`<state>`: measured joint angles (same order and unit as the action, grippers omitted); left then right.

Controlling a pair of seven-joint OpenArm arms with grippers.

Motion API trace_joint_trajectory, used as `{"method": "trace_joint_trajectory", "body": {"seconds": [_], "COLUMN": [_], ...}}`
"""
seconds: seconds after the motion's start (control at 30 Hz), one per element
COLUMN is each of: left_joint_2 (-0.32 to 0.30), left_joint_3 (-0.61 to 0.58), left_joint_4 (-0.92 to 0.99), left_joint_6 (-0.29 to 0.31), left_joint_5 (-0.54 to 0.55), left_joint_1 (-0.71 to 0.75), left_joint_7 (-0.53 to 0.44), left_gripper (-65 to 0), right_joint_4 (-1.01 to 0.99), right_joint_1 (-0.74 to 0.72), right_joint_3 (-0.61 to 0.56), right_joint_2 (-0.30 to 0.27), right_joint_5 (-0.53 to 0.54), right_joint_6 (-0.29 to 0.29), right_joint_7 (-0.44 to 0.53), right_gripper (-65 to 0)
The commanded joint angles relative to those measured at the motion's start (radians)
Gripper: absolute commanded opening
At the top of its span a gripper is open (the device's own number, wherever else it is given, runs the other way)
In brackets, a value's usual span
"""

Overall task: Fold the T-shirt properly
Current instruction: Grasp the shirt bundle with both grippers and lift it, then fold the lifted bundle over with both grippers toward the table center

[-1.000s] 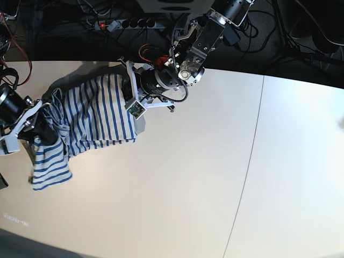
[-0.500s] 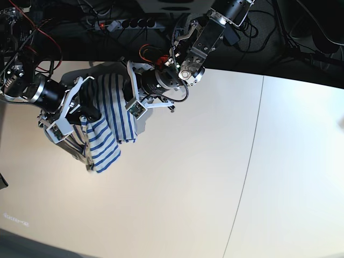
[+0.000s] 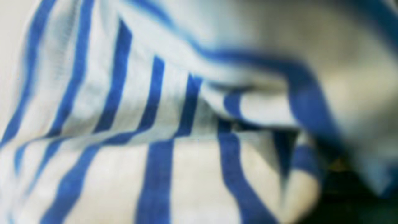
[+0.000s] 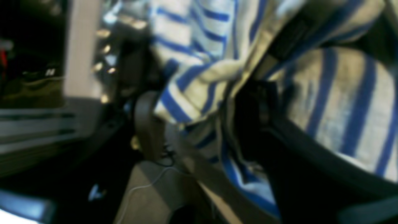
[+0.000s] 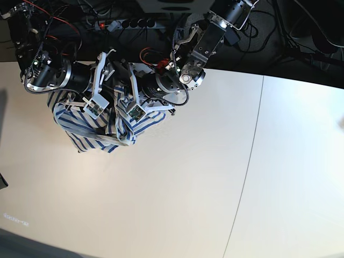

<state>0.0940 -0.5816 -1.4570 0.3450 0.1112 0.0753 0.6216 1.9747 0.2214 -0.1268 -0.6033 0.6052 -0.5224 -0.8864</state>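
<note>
Base view, far left to right. Right arm reaches in from the upper left corner, wrist housing pointing rightward over the table (image 5: 215, 177). Right gripper (image 5: 102, 86) sits at the top edge of the bunched T-shirt (image 5: 88, 131); white finger frames look spread, but whether the fingers are fully apart or still pinching cloth I cannot tell. Right wrist view: blurred, striped cloth draped over dark finger parts, folds on both sides, contact not resolvable.

T-shirt: a crumpled heap near the table's far left edge, cream with blue stripes, partly under both grippers, lower edge lying on the tabletop.

Just right of the heap, left gripper (image 5: 133, 99) comes down from the upper centre, arm angled from the top. Its fingers are together, clamped on the T-shirt's right side; cloth wraps around them. Left wrist view (image 3: 155, 124): striped fabric fills the frame, very close, out of focus.

Right half of the table: bare pale surface with a thin dark seam (image 5: 252, 145) running top to bottom.

Behind the table: a power strip (image 5: 129, 23) and cables.
</note>
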Motion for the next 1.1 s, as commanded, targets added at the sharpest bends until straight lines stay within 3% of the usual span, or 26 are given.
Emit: {"method": "trace_joint_trajectory", "body": {"seconds": [0.0, 0.3, 0.43, 0.7, 0.77, 0.83, 0.87, 1.07], "left_joint_2": [0.014, 0.013, 0.013, -0.023, -0.031, -0.042, -0.044, -0.047], "left_joint_3": [-0.001, 0.134, 0.189, 0.203, 0.203, 0.203, 0.203, 0.203], "left_joint_4": [-0.014, -0.014, -0.014, -0.014, -0.014, -0.014, -0.014, -0.014], "left_joint_6": [0.014, 0.015, 0.048, 0.049, 0.048, 0.048, 0.048, 0.049], "left_joint_5": [0.008, 0.026, 0.064, 0.065, 0.064, 0.066, 0.069, 0.069], "left_joint_1": [-0.023, -0.040, -0.039, -0.040, -0.039, -0.039, -0.039, -0.039], "left_joint_7": [-0.014, 0.014, 0.034, 0.041, 0.041, 0.040, 0.041, 0.042], "left_gripper": [-64.9, -64.9, -65.0, -65.0, -65.0, -65.0, -64.9, -65.0], "right_joint_4": [0.017, 0.076, 0.094, 0.136, 0.136, 0.136, 0.136, 0.104], "right_joint_1": [-0.008, -0.008, -0.011, -0.020, -0.033, -0.035, -0.035, -0.013], "right_joint_3": [0.007, 0.007, 0.007, 0.034, 0.068, 0.122, 0.151, 0.277], "right_joint_2": [-0.012, -0.011, 0.003, 0.045, 0.048, 0.053, 0.055, 0.055], "right_joint_5": [0.012, 0.023, 0.022, -0.016, -0.047, -0.066, -0.070, -0.100], "right_joint_6": [-0.068, -0.068, -0.068, -0.064, -0.064, -0.058, -0.056, -0.057], "right_joint_7": [0.022, 0.023, 0.023, 0.047, 0.074, 0.094, 0.094, 0.080], "right_gripper": [-29.2, -29.2, -29.3, -30.5, -40.9, -60.0, -65.0, -65.0]}}
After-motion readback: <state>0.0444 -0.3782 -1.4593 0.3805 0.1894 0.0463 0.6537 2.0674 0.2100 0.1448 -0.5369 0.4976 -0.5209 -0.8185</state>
